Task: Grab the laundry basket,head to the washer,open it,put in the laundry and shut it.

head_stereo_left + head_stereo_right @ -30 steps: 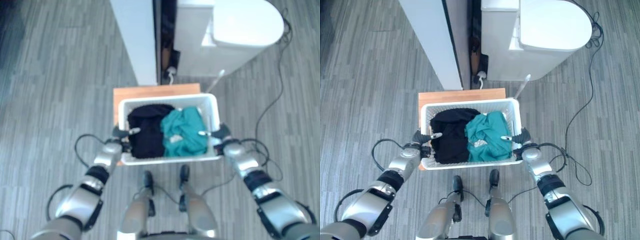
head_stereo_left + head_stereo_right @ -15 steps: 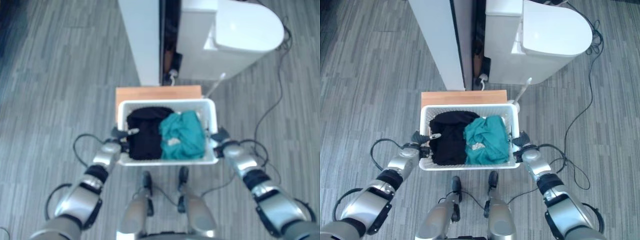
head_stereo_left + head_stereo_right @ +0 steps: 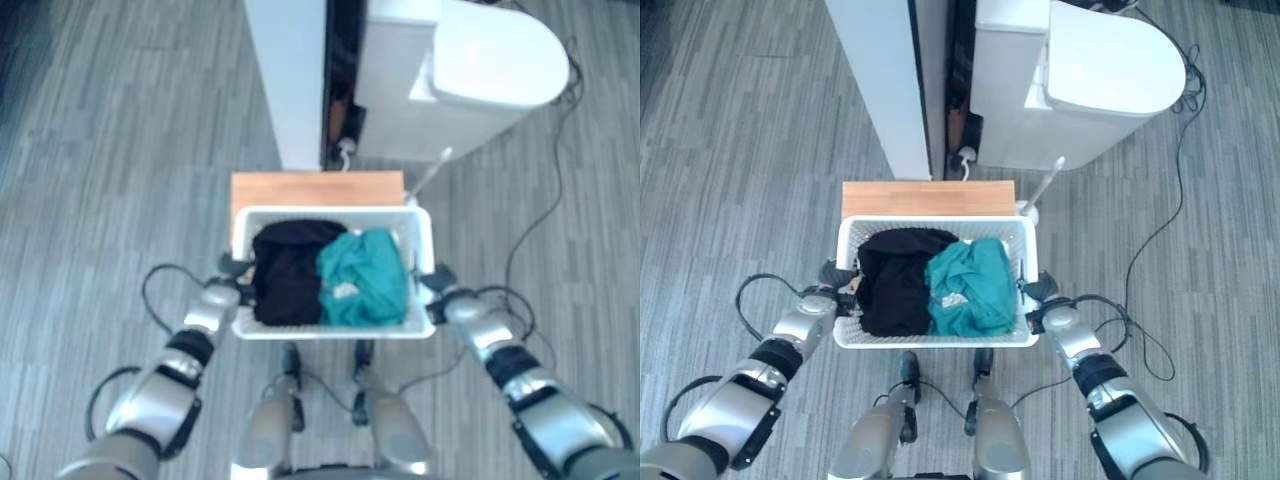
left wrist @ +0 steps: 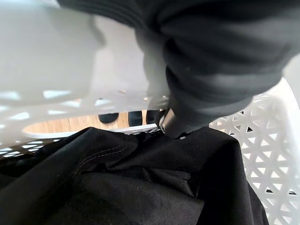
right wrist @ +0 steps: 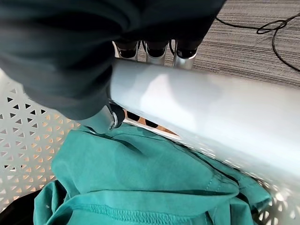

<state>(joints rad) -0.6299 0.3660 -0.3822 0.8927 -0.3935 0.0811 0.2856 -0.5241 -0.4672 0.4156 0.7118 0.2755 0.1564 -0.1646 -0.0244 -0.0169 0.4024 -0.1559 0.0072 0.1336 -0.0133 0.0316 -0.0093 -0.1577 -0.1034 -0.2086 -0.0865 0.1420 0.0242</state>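
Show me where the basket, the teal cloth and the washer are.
basket [image 3: 935, 339], right eye view, near rim.
teal cloth [image 3: 975, 290], right eye view, middle of the heap.
washer [image 3: 1110, 70], right eye view, lid.

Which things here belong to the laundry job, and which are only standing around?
For the job: white laundry basket, black garment, teal garment, white washer, left hand and right hand gripping the basket's rims.

Standing around: wooden stand, white panel, floor cable.

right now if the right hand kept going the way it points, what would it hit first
Nothing beyond what it already grips: the right hand is curled over the basket rim. Pushing further inward it would likely press into the teal cloth; depth is unclear.
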